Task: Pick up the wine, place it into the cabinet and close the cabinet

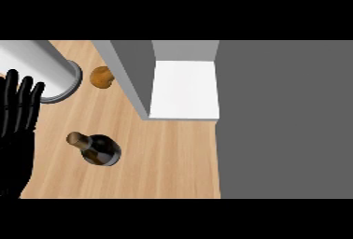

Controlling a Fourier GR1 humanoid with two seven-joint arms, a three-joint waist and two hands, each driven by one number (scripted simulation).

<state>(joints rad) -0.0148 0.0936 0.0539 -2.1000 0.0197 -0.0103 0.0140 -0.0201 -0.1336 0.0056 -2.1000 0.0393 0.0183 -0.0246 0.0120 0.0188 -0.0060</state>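
Note:
A dark wine bottle (101,149) with a brown cork top stands upright on the wooden counter (165,158), seen from above. Behind it the cabinet (185,88) stands open, its white inside showing, with its grey door (127,74) swung out to the left. My left hand (17,116) rests at the view's left edge, fingers straight and up, well left of the bottle and not touching it. My right hand does not show.
A large white and grey cylinder (41,70) stands at the back left. A small orange-brown object (102,77) lies between it and the cabinet door. The counter's right edge runs a little right of the view's middle, with grey floor (286,121) beyond.

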